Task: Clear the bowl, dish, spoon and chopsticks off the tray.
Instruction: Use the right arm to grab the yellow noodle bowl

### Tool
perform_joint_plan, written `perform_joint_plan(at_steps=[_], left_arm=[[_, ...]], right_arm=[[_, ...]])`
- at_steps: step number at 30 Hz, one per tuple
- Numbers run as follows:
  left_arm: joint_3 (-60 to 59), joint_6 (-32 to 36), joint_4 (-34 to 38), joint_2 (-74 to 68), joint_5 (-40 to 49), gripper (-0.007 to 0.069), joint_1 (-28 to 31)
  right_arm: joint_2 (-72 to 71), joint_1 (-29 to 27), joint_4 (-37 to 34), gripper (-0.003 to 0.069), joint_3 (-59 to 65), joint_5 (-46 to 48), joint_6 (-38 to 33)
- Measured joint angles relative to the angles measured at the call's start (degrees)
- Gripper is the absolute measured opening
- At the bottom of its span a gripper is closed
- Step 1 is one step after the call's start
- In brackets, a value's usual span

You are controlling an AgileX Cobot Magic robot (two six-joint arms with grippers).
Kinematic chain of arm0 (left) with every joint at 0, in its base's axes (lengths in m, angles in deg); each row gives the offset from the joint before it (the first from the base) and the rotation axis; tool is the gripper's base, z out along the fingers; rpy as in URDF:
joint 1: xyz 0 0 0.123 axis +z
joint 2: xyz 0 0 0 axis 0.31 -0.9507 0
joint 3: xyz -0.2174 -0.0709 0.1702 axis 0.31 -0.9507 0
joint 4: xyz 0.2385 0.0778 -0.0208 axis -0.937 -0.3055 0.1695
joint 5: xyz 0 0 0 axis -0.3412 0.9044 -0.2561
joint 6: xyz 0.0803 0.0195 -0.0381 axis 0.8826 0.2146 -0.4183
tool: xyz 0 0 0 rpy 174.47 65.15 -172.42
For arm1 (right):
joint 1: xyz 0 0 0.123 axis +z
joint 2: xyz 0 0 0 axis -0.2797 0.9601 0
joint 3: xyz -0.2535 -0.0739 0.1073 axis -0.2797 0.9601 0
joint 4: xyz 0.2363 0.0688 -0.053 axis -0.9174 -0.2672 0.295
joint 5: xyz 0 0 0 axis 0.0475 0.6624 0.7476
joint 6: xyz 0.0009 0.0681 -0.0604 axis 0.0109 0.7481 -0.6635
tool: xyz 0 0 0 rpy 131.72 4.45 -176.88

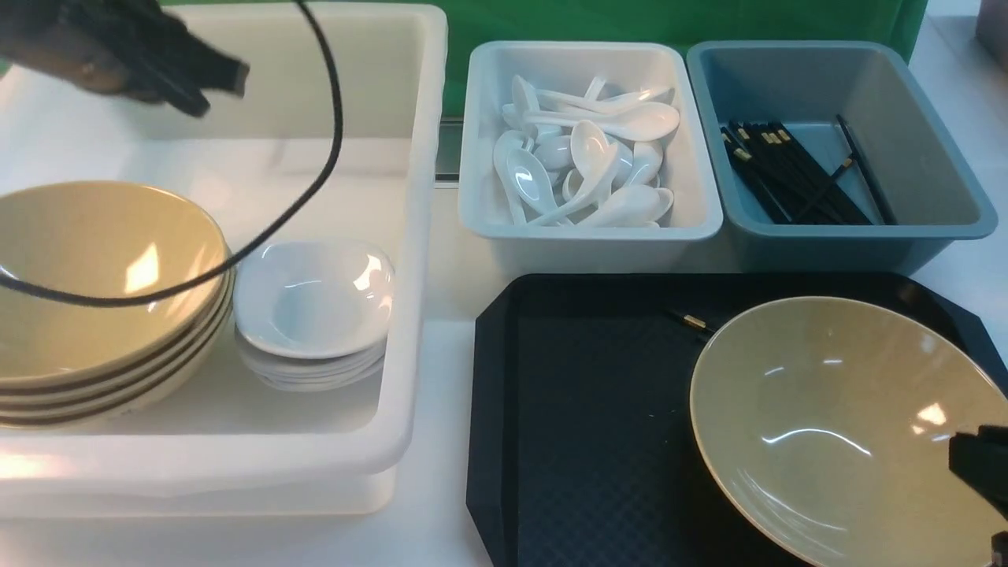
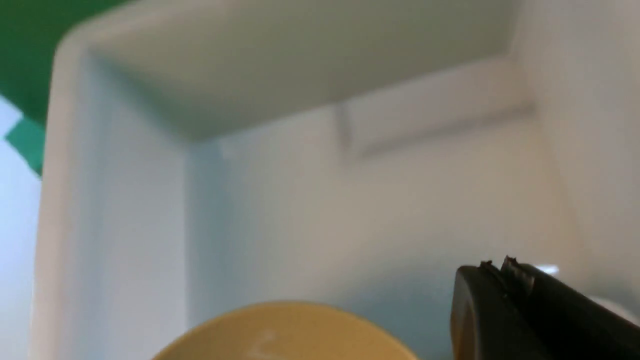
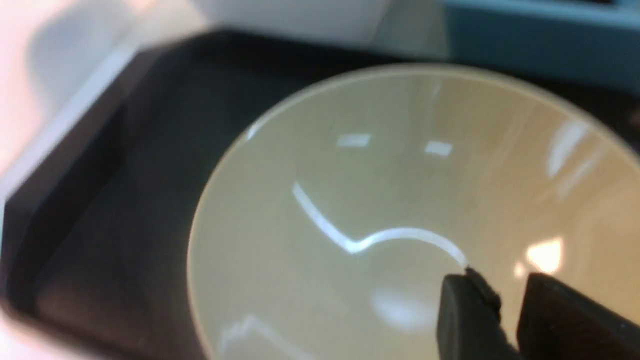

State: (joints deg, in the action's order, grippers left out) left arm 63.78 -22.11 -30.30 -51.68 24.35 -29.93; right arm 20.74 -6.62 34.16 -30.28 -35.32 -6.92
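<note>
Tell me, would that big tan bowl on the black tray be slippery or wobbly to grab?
Probably slippery: the bowl is glossy, with bright glare on it. It may wobble if nudged, since the chopsticks poke out from under its rim. Being so wide, it seems unlikely to tip right over.

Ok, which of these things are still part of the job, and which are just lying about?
Job:
tray
bowl on it
chopsticks, only a tip showing past the bowl

Lying about:
stacked bowls and stacked dishes in the white bin
binned spoons
binned chopsticks
black cable
</note>
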Motion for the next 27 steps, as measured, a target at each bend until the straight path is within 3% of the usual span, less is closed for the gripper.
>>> perform_joint_plan(at_steps=[2,5,10,12,16,22,25,27], left_arm=[[-0.5,0.9,0.6,3.5,-0.2,-0.0008,-1.4],[-4.9,0.7,1.1,11.1,-1.1,-0.0008,-3.0],[-18.1,-1.8,1.1,21.9,-6.7,-0.0008,-3.1],[-24.7,-2.0,1.1,26.6,-10.8,-0.0008,-3.1],[-37.5,-2.0,1.0,36.9,-19.6,-0.0008,-3.1],[-48.4,-2.0,-0.2,49.2,-24.2,-0.0008,-3.1],[-51.8,-1.7,-2.6,54.3,-24.7,-0.0008,-3.1],[-54.0,-1.6,-5.7,57.7,-24.7,-0.0008,-3.1]], right_arm=[[2.1,0.0,1.4,0.0220,-2.0,3.3,1.2],[9.1,0.0,11.0,0.0285,-10.9,12.5,9.7],[19.1,0.0,25.9,0.0430,-18.1,18.8,20.8],[24.3,-0.4,27.6,0.0496,-18.5,18.5,23.1],[34.7,-2.5,27.8,0.0553,-18.5,14.0,25.0],[44.7,-6.6,27.9,0.0543,-18.8,7.0,27.2],[47.0,-6.9,25.8,0.0456,-18.8,6.2,24.6],[46.6,-7.1,21.3,0.0325,-19.1,6.1,19.4]])
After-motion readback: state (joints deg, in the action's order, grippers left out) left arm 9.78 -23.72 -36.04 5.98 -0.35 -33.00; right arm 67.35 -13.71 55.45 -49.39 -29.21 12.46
